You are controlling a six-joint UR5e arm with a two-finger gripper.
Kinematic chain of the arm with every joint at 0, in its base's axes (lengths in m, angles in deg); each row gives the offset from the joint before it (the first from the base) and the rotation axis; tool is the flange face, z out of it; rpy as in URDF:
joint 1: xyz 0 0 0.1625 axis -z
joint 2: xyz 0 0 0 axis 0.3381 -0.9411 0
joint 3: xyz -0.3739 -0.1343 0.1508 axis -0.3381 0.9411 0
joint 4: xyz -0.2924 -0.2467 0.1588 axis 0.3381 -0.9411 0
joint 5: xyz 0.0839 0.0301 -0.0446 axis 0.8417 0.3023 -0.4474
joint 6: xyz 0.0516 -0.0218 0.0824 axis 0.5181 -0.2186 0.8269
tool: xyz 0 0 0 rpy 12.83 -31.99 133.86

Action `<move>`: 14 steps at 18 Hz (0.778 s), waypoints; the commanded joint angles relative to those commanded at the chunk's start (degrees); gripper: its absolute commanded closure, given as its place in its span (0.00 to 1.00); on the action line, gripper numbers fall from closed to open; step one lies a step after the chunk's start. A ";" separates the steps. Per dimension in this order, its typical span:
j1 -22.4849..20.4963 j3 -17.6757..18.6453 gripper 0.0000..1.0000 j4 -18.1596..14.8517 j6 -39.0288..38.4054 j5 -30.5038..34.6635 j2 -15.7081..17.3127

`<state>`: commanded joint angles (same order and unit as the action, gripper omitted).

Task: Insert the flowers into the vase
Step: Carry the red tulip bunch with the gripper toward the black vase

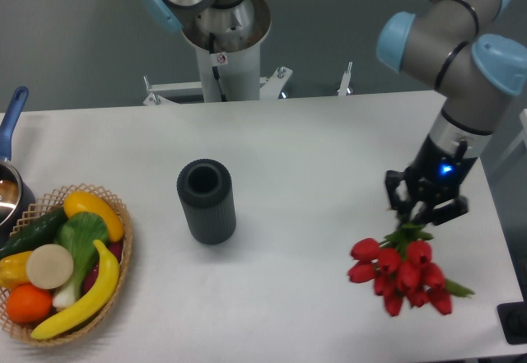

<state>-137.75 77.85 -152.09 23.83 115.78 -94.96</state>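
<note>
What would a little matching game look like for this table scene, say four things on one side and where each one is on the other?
Things:
1. flowers
2. vase
3. woven basket
4. pot

Places:
A. far left edge of the table, blue handle pointing up
B. standing upright near the middle of the table
C. hanging blooms-down from the gripper on the right
D. front left, full of fruit and vegetables

Pairs: 1-C, 2-B, 3-D, 4-A

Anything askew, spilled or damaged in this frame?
Only one oddity: the red tulip bunch hangs blooms-down from the tool, which grips its stems. The ribbed dark grey vase stands upright; nothing looks spilled or damaged.
</note>
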 joint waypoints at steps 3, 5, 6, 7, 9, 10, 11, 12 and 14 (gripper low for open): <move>3.69 -0.70 0.99 0.09 -4.05 -1.06 0.09; 5.45 -0.36 0.99 0.26 -6.08 -2.46 1.22; 6.07 0.00 0.99 0.61 -6.17 -4.21 2.01; 6.60 0.26 0.96 1.40 -6.26 -7.62 2.28; 6.34 1.31 0.96 4.29 -6.35 -16.05 3.42; 6.16 1.84 0.96 6.31 -6.61 -19.31 4.12; 6.07 2.28 0.95 7.81 -7.22 -21.43 4.65; 5.99 2.55 0.95 9.13 -7.75 -23.02 5.09; 5.81 3.07 0.93 10.54 -8.02 -26.36 6.06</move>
<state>-131.94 80.92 -141.54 15.81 89.43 -88.90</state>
